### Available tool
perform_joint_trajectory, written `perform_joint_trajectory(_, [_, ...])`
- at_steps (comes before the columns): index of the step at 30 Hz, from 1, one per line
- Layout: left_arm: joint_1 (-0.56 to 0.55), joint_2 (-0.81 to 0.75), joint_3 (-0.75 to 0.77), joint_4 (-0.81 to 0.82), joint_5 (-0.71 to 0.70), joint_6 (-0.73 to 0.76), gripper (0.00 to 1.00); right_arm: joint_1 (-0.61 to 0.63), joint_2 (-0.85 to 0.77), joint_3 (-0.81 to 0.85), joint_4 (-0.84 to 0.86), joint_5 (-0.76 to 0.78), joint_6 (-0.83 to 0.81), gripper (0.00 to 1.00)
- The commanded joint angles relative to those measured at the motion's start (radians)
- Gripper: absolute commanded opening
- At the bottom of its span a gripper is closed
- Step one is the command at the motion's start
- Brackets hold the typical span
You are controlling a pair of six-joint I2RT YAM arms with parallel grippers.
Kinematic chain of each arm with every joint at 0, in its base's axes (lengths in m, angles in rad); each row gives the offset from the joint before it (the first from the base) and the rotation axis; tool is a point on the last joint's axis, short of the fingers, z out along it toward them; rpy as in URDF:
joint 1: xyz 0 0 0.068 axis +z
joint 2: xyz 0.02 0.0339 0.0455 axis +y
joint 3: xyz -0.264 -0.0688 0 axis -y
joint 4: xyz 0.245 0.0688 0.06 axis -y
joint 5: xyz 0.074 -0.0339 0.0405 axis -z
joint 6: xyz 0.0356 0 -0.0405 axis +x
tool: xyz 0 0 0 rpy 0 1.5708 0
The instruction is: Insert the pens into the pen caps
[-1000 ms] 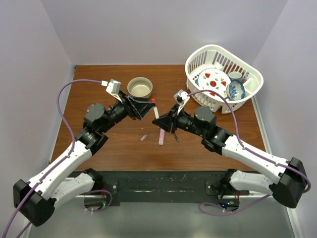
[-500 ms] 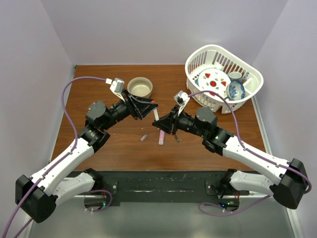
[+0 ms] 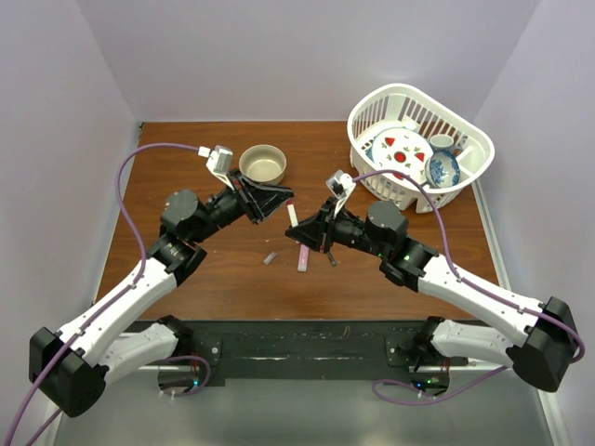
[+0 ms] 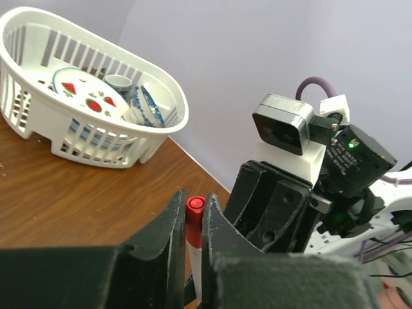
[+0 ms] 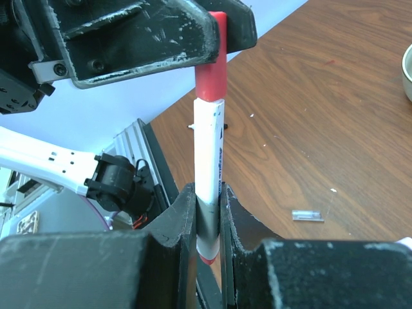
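Note:
A white-bodied pen (image 5: 209, 148) stands in my right gripper (image 5: 207, 209), which is shut on its lower end. A red pen cap (image 5: 210, 64) sits on the pen's far end. My left gripper (image 4: 193, 215) is shut on that red cap (image 4: 194, 215), with a finger touching each side. In the top view both grippers meet mid-table, left gripper (image 3: 282, 198) at the cap (image 3: 289, 200) and right gripper (image 3: 311, 229) on the pen (image 3: 294, 216). A pink marker (image 3: 303, 257), a grey cap (image 3: 270, 258) and a dark pen (image 3: 332, 257) lie on the table.
A tan bowl (image 3: 263, 164) stands just behind the left gripper. A white basket (image 3: 418, 144) with dishes fills the back right corner. A small clear piece (image 5: 307, 215) lies on the wood near the right gripper.
My left gripper has swung a little right and closed its jaws onto the red cap. The right arm and the pen have stayed in place.

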Motion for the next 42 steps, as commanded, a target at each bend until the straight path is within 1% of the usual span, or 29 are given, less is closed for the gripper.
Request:
perform_joint_trajectory(1, [-0.003, 0.005, 0.020, 0.063, 0.055, -0.037, 0.00, -0.002, -0.012, 0.009, 0.050, 0.008, 0.013, 0.00])
perform_joint_trajectory(3, [-0.004, 0.022, -0.005, 0.121, 0.116, -0.095, 0.00, -0.002, 0.011, 0.054, 0.040, 0.025, 0.003, 0.00])
perform_joint_trajectory(4, [-0.003, 0.027, -0.043, 0.146, 0.128, -0.117, 0.00, -0.002, 0.019, 0.076, 0.021, 0.045, -0.015, 0.00])
perform_joint_trajectory(7, [-0.004, 0.027, -0.123, 0.213, 0.139, -0.195, 0.00, -0.002, 0.036, 0.140, 0.004, 0.099, -0.050, 0.00])
perform_joint_trajectory(8, [-0.004, 0.028, -0.135, 0.207, 0.141, -0.220, 0.00, -0.002, 0.036, 0.163, 0.000, 0.139, -0.061, 0.00])
perform_joint_trajectory(10, [-0.004, 0.036, -0.125, 0.152, 0.141, -0.212, 0.00, -0.002, 0.051, 0.193, -0.031, 0.169, -0.096, 0.00])
perform_joint_trajectory(11, [-0.003, 0.039, -0.112, 0.082, 0.142, -0.182, 0.00, -0.002, 0.062, 0.235, -0.058, 0.200, -0.112, 0.00])
perform_joint_trajectory(13, [-0.004, 0.033, -0.073, 0.010, 0.135, -0.128, 0.00, -0.002, 0.088, 0.275, -0.116, 0.219, -0.147, 0.00])
perform_joint_trajectory(14, [-0.003, 0.019, -0.063, -0.059, 0.124, -0.085, 0.00, -0.001, 0.094, 0.306, -0.127, 0.226, -0.159, 0.00])
perform_joint_trajectory(15, [-0.004, 0.010, -0.054, -0.079, 0.109, -0.076, 0.00, -0.002, 0.100, 0.317, -0.133, 0.235, -0.174, 0.00])
perform_joint_trajectory(18, [-0.004, -0.001, -0.046, -0.115, 0.127, -0.044, 0.00, -0.002, 0.122, 0.360, -0.145, 0.255, -0.191, 0.00])
perform_joint_trajectory(20, [-0.003, 0.004, -0.049, -0.125, 0.148, -0.048, 0.00, -0.002, 0.128, 0.384, -0.150, 0.271, -0.205, 0.00])
perform_joint_trajectory(21, [-0.004, 0.001, -0.027, -0.151, 0.158, -0.048, 0.00, -0.002, 0.128, 0.391, -0.147, 0.271, -0.213, 0.00])
perform_joint_trajectory(23, [-0.004, -0.013, 0.006, -0.240, 0.129, -0.057, 0.00, -0.001, 0.126, 0.423, -0.156, 0.272, -0.214, 0.00])
perform_joint_trajectory(25, [-0.004, -0.019, 0.033, -0.266, 0.133, -0.076, 0.00, -0.002, 0.123, 0.459, -0.158, 0.256, -0.214, 0.00])
perform_joint_trajectory(26, [-0.004, -0.021, 0.044, -0.303, 0.136, -0.085, 0.00, -0.002, 0.129, 0.472, -0.162, 0.256, -0.217, 0.00])
perform_joint_trajectory(28, [-0.007, -0.018, 0.049, -0.325, 0.139, -0.114, 0.00, -0.002, 0.139, 0.504, -0.179, 0.269, -0.233, 0.00])
perform_joint_trajectory(33, [-0.024, -0.018, 0.040, -0.417, 0.066, -0.149, 0.00, -0.002, 0.194, 0.573, -0.222, 0.269, -0.260, 0.00])
perform_joint_trajectory(34, [-0.027, -0.022, 0.037, -0.414, 0.064, -0.151, 0.00, -0.002, 0.203, 0.581, -0.222, 0.271, -0.262, 0.00])
perform_joint_trajectory(36, [-0.035, -0.019, 0.059, -0.479, 0.030, -0.136, 0.00, -0.002, 0.226, 0.616, -0.246, 0.280, -0.276, 0.00])
perform_joint_trajectory(37, [-0.037, -0.015, 0.070, -0.550, 0.017, -0.120, 0.00, -0.002, 0.229, 0.624, -0.253, 0.283, -0.282, 0.00])
perform_joint_trajectory(38, [-0.040, -0.013, 0.078, -0.573, -0.014, -0.111, 0.00, -0.002, 0.232, 0.630, -0.253, 0.291, -0.296, 0.00])
perform_joint_trajectory(39, [-0.040, -0.015, 0.078, -0.590, -0.017, -0.116, 0.00, -0.002, 0.243, 0.641, -0.248, 0.292, -0.302, 0.00])
perform_joint_trajectory(40, [-0.041, -0.022, 0.070, -0.566, -0.010, -0.131, 0.00, -0.002, 0.249, 0.648, -0.250, 0.294, -0.311, 0.00])
perform_joint_trajectory(42, [-0.070, -0.019, 0.070, -0.570, -0.029, -0.130, 0.00, -0.002, 0.276, 0.674, -0.256, 0.305, -0.320, 0.00])
